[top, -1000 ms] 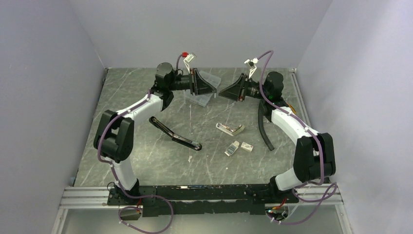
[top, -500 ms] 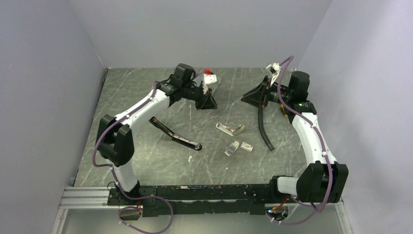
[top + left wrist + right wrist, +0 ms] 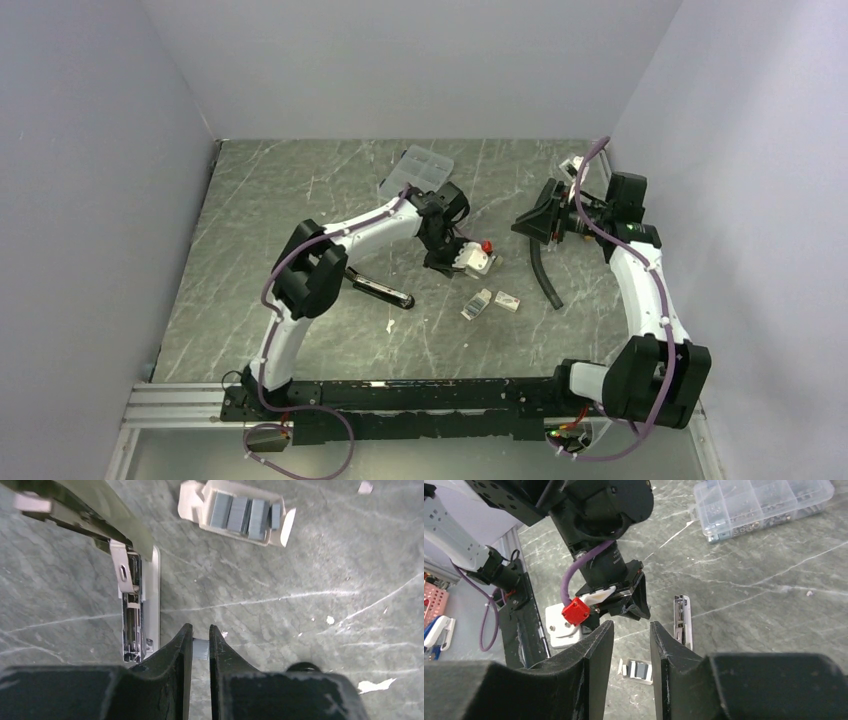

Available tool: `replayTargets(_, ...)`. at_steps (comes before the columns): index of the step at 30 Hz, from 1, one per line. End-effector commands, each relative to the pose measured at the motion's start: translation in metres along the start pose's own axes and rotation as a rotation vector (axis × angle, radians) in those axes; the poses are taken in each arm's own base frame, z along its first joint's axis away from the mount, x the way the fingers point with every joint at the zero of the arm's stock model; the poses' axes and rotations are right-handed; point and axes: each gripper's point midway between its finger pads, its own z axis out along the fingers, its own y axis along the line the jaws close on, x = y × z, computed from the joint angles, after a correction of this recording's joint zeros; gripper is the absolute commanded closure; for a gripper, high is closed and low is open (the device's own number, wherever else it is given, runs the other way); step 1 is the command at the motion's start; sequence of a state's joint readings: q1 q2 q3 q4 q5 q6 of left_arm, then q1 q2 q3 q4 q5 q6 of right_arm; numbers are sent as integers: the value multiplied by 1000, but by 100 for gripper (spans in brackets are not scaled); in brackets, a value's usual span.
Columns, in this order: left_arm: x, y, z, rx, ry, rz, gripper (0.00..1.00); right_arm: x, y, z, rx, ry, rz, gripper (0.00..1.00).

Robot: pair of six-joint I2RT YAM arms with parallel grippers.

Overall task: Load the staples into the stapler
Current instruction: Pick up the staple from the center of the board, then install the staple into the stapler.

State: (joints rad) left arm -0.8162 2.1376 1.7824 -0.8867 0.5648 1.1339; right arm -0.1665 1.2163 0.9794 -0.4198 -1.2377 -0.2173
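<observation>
Silvery staples point(image 3: 201, 649), pinched in left claw point(image 3: 199, 628)

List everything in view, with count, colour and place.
stapler: 1, silvery, lying open, table centre
staples: several strips, grey, in the tray
tray: 1, white, near the stapler
staple strip: 1, grey, between the left end effector's fingers
box sleeve: 1, white, right of the tray
compartment case: 1, clear, far side of the table
black curved bars: 2, one left of centre, one by the right arm
scraps: a few, white, scattered
table: 1, grey marbled
left end effector: 1, black, shut on the staple strip, beside the stapler
right end effector: 1, black, open, empty, facing the left arm
</observation>
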Motion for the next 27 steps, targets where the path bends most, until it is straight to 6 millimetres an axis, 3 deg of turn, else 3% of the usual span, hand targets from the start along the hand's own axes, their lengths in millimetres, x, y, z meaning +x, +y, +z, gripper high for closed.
replayTargets(1, 1, 14, -12, 3, 52, 166, 84, -8, 11, -7, -52, -35, -87, 64)
replayTargets(17, 10, 51, 2, -8, 123, 315, 83, 1, 5, -9, -79, -13, -58, 65)
replayTargets(27, 11, 53, 6, 6, 157, 348, 83, 6, -2, -7, -79, -5, -33, 65)
